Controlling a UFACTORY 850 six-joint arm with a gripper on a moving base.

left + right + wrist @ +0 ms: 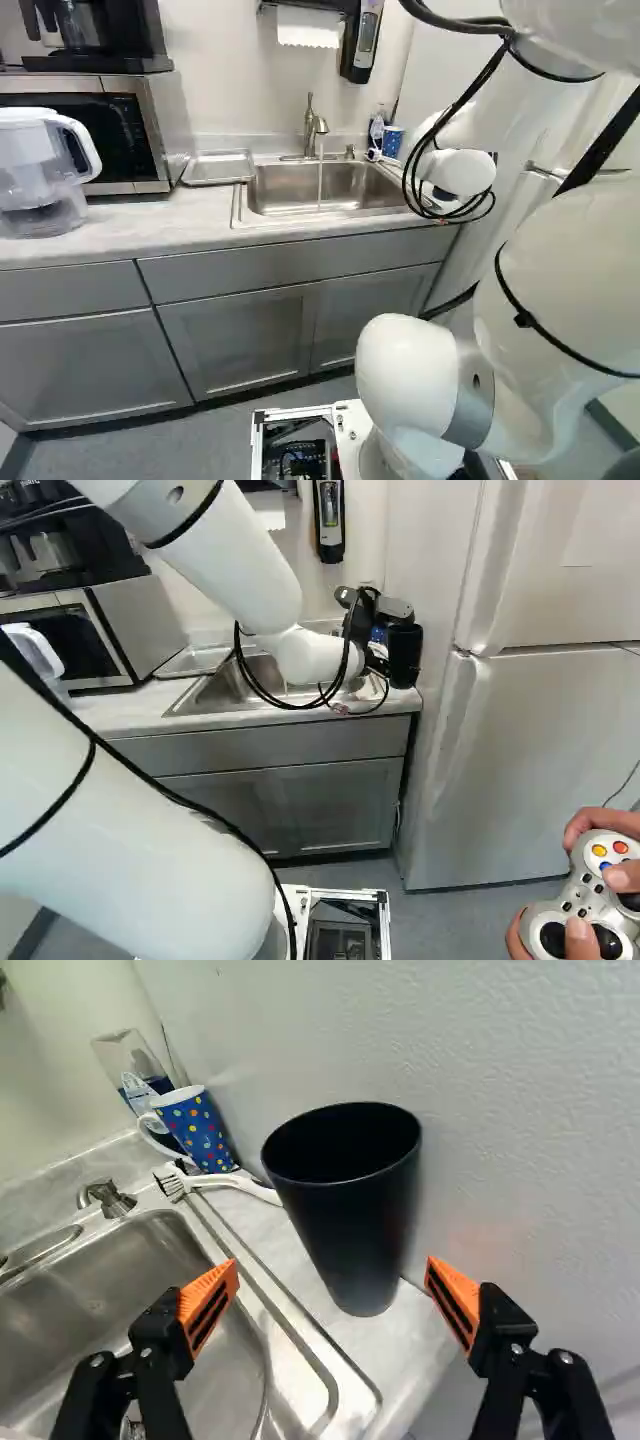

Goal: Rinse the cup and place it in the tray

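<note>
Beside the stainless steel sink (275, 192), on a pale grey table (120, 228), a tall black tapered cup (350, 1230) stands upright with its mouth open upward, close to a pale textured wall (520, 1110). The black gripper (365, 610) has its fingers (212, 1298) spread wide, orange pads facing each other, nothing held; the cup is ahead of them, lined up with the gap. Water runs in a thin stream from the metal faucet (312, 125) into the basin. The shallow metal tray (218, 168) lies at the other side of the sink, near the steel-and-black microwave (150, 110). Behind the cup, a white brush (240, 1184) with dark bristles lies beside a blue mug (200, 1135) with coloured dots, and a clear bottle (132, 1058) is farther back. A clear pitcher (35, 165) with a white lid and handle stands before the microwave.
</note>
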